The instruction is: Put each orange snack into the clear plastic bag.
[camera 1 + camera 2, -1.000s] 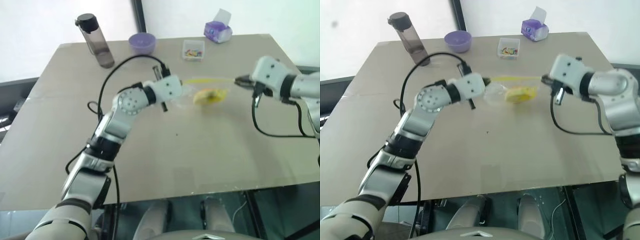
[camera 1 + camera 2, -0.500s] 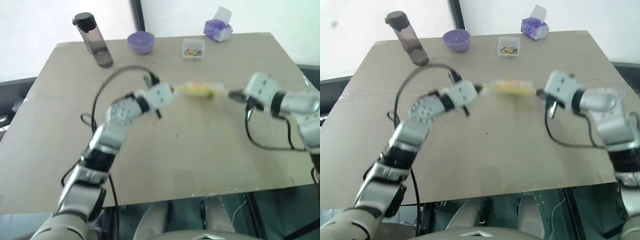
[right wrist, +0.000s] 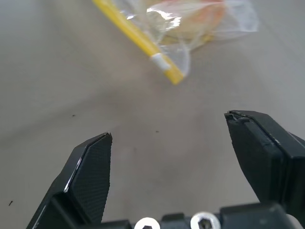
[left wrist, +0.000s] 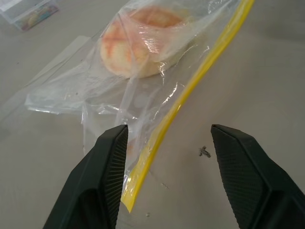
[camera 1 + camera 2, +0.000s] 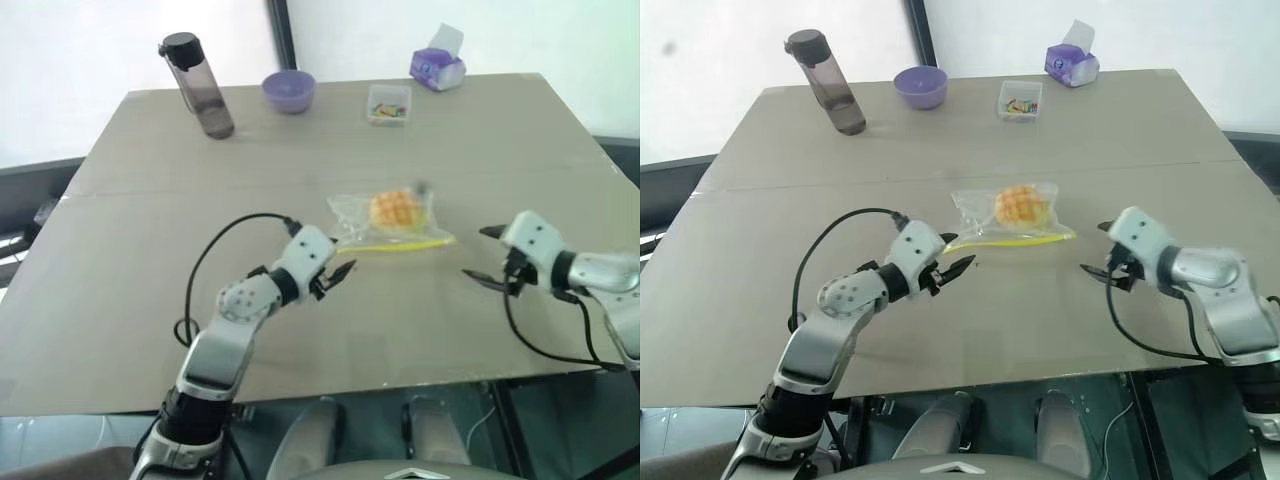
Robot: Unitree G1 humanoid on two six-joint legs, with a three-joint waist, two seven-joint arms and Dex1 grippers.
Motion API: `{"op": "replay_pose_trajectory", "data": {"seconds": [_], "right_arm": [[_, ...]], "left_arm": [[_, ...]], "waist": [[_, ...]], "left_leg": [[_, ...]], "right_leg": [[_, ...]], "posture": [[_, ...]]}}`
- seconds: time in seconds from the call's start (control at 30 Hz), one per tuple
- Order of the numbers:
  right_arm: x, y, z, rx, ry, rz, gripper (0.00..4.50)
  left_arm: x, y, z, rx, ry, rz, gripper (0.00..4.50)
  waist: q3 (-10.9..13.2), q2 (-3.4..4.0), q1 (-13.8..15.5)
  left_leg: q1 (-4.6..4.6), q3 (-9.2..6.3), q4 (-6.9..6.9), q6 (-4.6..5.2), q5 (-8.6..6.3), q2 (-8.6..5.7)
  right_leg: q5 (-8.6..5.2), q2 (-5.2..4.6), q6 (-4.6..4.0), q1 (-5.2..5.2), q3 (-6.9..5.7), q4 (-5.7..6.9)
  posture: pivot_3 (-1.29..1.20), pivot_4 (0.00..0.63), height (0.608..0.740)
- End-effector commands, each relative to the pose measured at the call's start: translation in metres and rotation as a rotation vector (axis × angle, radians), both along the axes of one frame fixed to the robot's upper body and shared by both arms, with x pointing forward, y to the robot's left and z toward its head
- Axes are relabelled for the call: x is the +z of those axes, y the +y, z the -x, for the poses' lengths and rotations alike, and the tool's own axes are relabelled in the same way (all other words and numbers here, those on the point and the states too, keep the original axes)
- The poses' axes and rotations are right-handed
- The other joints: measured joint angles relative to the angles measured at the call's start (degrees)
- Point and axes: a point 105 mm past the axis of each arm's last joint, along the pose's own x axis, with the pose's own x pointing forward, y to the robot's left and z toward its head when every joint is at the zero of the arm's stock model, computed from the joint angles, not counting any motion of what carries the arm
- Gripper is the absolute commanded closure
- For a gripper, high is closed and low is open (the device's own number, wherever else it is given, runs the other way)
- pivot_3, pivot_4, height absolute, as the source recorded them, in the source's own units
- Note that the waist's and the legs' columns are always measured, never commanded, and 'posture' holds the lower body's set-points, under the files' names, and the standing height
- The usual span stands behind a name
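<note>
Your orange snack sits inside the clear plastic bag, which lies flat on the table between the 2 grippers, yellow strip toward you. Your left gripper has its jaws spread wide, empty, just short of the bag's corner. Your right gripper also gapes wide and holds nothing, a little apart from the bag's other end.
</note>
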Motion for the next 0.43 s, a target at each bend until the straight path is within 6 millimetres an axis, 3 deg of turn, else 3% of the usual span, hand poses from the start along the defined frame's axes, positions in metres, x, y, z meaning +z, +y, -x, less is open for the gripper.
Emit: {"op": "replay_pose_trajectory", "data": {"seconds": [0.03,0.1,0.2,0.3,0.43], "right_arm": [[0.01,-0.007,0.022,0.005,0.088,-0.245,0.29],[0.004,-0.011,0.035,0.0,0.184,-0.363,0.29],[-0.007,-0.017,0.048,0.003,0.248,-0.364,0.29],[-0.001,-0.032,0.05,-0.015,0.209,-0.394,0.29],[0.002,-0.056,0.053,-0.074,0.175,-0.458,0.29]], "left_arm": [[0.009,0.026,0.02,0.021,0.047,0.141,1.75],[0.0,0.038,0.034,0.024,0.102,0.154,1.75],[-0.013,0.052,0.052,0.016,0.153,0.112,1.75],[-0.022,0.063,0.068,0.013,0.178,0.067,1.75],[-0.018,0.069,0.071,0.021,0.166,0.062,1.75]], "waist": [[0.0,0.0,0.3],[0.0,0.03,0.6],[0.0,0.04,0.6],[0.0,0.07,0.8],[0.0,0.07,1.2]], "left_leg": [[0.05,0.01,-0.08,0.0,0.0,0.02],[0.24,0.02,-0.19,0.0,0.0,0.09],[0.4,0.02,-0.18,0.24,-0.15,0.09],[0.59,0.0,-0.16,0.38,-0.24,0.06],[0.69,-0.03,-0.17,0.44,-0.28,0.07]], "right_leg": [[0.0,0.02,-0.01,0.02,0.01,-0.07],[-0.01,0.09,-0.02,0.21,0.02,-0.24],[0.0,0.08,-0.02,0.46,0.02,-0.46],[0.0,0.02,-0.02,0.73,-0.05,-0.57],[0.0,0.0,-0.02,0.91,-0.14,-0.67]], "posture": [[0.0,0.15,0.74],[0.0,0.15,0.74],[0.0,0.15,0.74],[0.0,0.15,0.74],[0.0,0.15,0.74]]}}
